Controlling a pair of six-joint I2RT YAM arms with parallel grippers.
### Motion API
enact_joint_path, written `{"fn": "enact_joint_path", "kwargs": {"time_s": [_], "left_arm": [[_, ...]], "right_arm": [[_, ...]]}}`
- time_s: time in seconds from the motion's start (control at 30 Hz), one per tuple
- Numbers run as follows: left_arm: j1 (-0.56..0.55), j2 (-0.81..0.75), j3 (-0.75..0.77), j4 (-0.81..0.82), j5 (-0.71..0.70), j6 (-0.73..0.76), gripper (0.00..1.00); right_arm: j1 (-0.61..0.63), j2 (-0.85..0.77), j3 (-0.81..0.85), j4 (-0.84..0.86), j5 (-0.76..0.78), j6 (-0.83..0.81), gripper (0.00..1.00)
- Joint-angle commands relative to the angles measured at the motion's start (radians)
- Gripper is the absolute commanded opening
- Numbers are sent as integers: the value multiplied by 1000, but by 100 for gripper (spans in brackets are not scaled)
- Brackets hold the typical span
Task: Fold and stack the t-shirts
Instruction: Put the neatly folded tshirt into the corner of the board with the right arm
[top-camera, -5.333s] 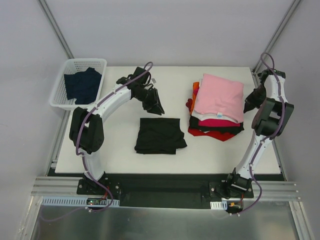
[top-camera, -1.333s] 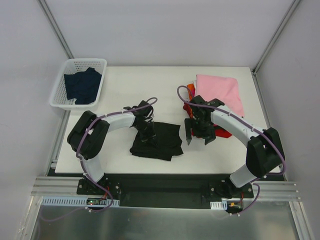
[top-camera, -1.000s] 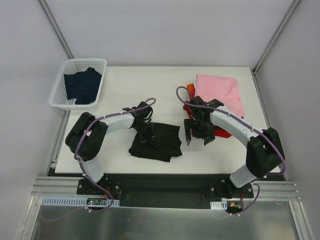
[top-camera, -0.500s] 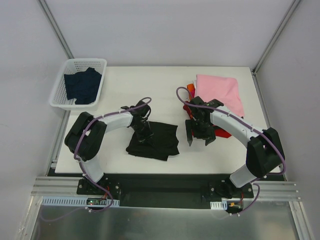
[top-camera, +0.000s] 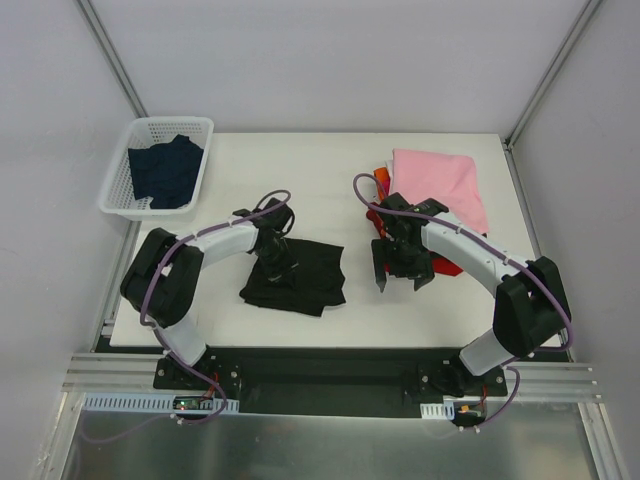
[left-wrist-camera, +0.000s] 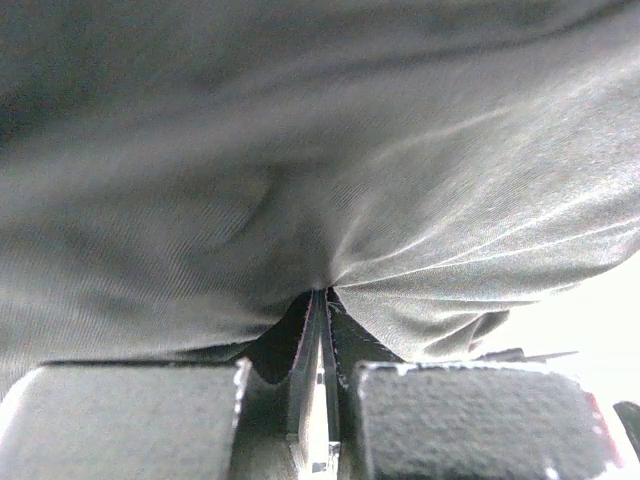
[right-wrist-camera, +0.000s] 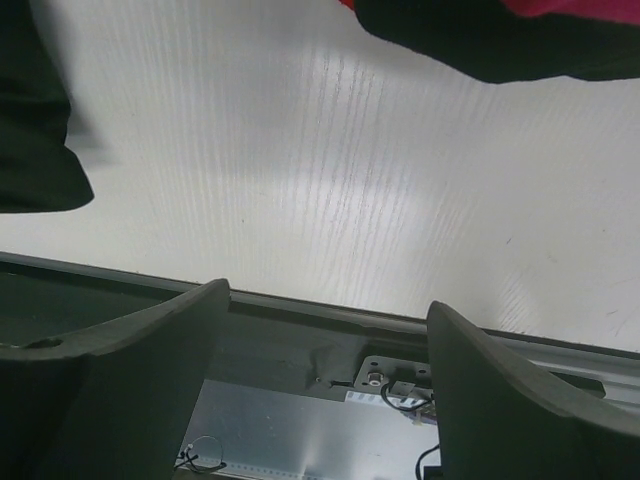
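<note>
Far middle: bare white tabletop (top-camera: 300, 170) between white mesh plastic basket (top-camera: 117, 182) and pink-topped stack of folded t-shirts (top-camera: 440, 185).
Centre gap: blocked by right gripper (top-camera: 400, 277) (jaws spread) beside folded black t-shirt (top-camera: 310, 285).

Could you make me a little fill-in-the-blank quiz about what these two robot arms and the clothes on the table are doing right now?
1. The left gripper is shut on a folded cloth t-shirt whose colour is ____.
2. The right gripper hangs over the white table with its jaws ____.
3. The top t-shirt on the stack of folded shirts is coloured ____.

Missing words: black; open; pink.
</note>
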Motion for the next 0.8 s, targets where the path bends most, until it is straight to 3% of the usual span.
{"fn": "enact_joint_path", "kwargs": {"time_s": [0.0, 0.23, 0.6, 0.63, 0.7, 0.77], "left_arm": [[14, -66, -34, -92, -136, -42, 0], [14, -33, 5, -144, -168, -84, 0], [-14, 120, 264, -184, -134, -74, 1], [-20, 114, 282, -184, -143, -57, 8], [-35, 103, 336, -184, -168, -42, 37], [-40, 88, 377, -184, -174, -25, 53]], "right_arm": [[4, -21, -6, -22, 5, -7, 84], [7, -10, -9, -23, 1, -4, 82], [8, -41, -25, -29, 5, -2, 84], [8, -47, -32, -19, -1, -4, 86], [8, -54, -37, -3, -10, -4, 90], [8, -47, -35, 14, -10, -2, 91]]}}
